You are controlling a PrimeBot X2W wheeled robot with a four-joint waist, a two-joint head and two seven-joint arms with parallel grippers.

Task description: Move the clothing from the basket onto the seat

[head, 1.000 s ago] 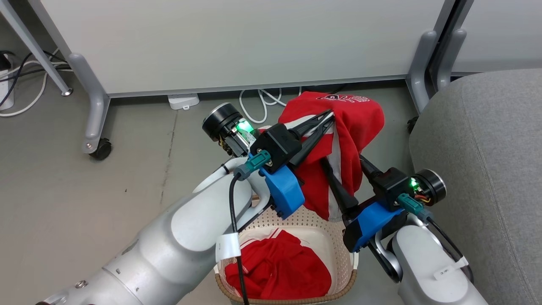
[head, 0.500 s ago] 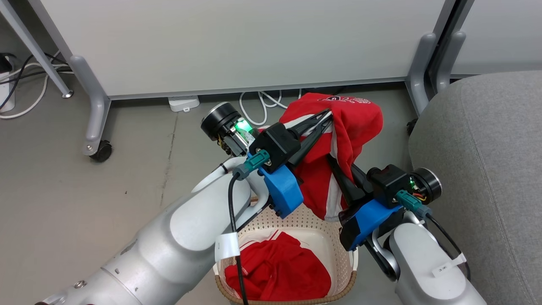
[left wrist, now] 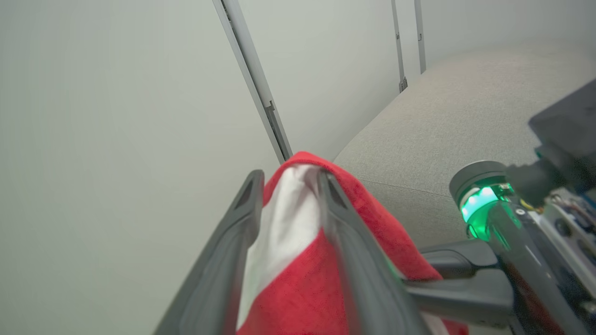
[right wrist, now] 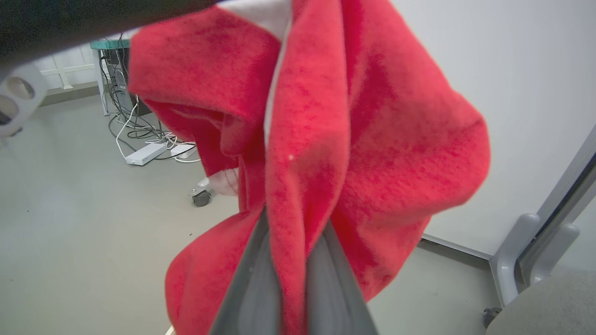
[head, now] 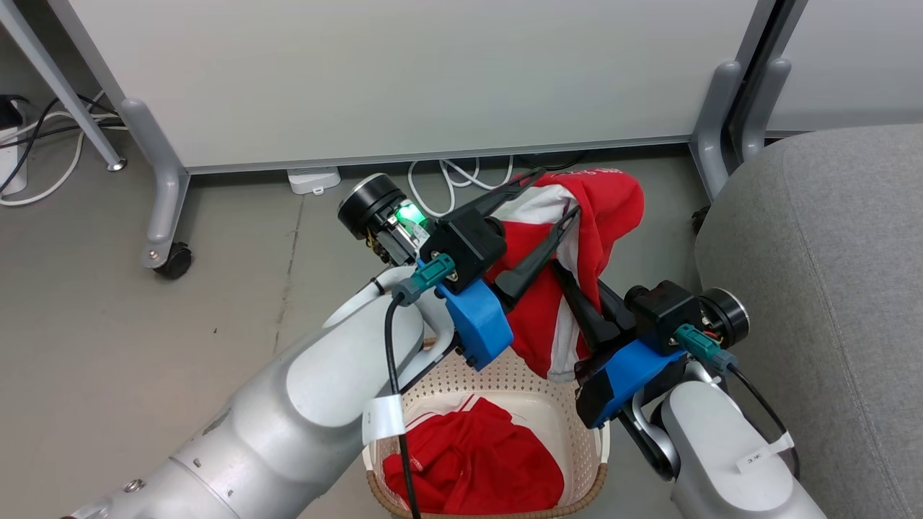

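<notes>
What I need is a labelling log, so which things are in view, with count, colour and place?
cream perforated plastic basket: one, cream with brown rim, on the grey floor
lifted soft red garment with white panels: one, red and white, in the air above the basket
crumpled soft red garment: one, red with white stripes, inside the basket
grey fabric seat: one, grey, right of the basket
white partition panels: two, white with grey legs, behind the basket
white power strip: one, white, on the floor under the panel, cables beside it
left pincer: one, dark, open, cloth between its fingers
right pincer: one, dark, shut on the lifted garment
</notes>
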